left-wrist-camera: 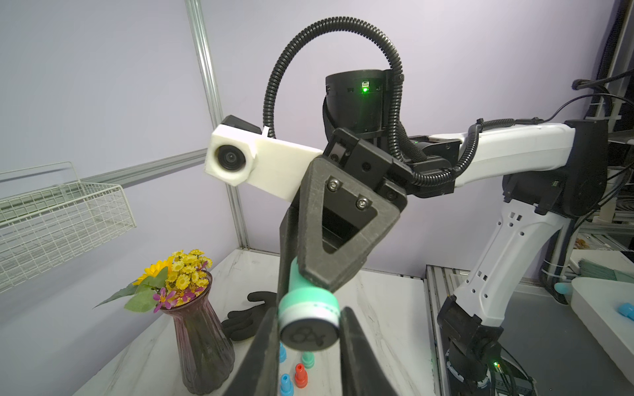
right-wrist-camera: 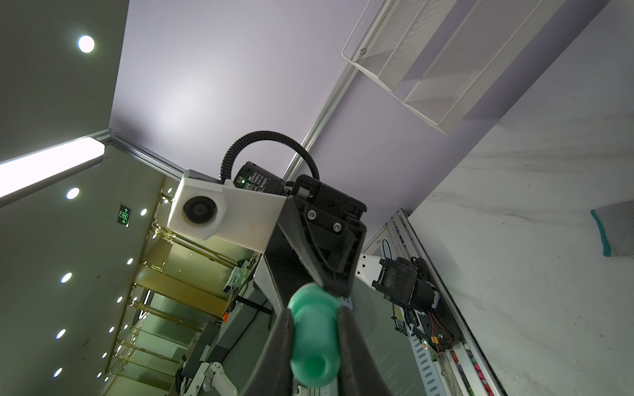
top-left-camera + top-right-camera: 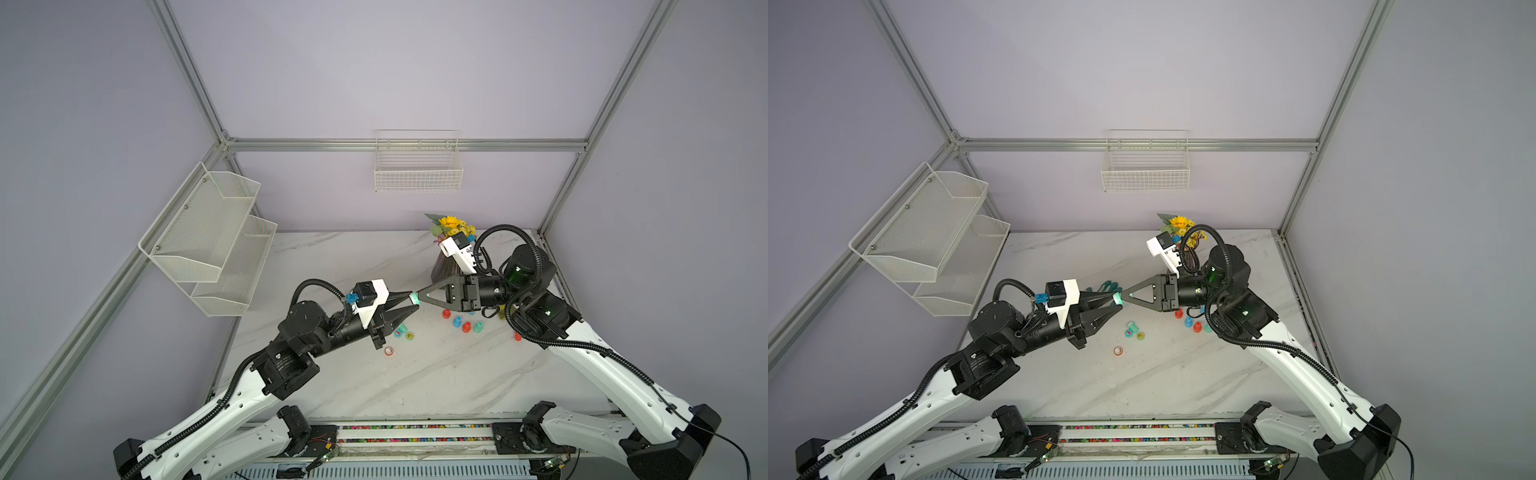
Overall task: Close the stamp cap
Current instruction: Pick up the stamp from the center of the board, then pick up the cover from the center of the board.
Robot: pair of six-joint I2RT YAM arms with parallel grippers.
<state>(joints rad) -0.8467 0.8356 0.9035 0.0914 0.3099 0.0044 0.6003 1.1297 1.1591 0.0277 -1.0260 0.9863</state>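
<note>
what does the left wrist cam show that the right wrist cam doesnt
Only the left wrist view: the vase of flowers, loose small stamps on the table, the wire basket on the wall, and the dark round end of the green stamp.
Only the right wrist view: the mesh shelf, ceiling lights, and the stamp's hollow handle tip.
Both: the green stamp pinched between the jaws of the left gripper and the right gripper, above the marble table.
</note>
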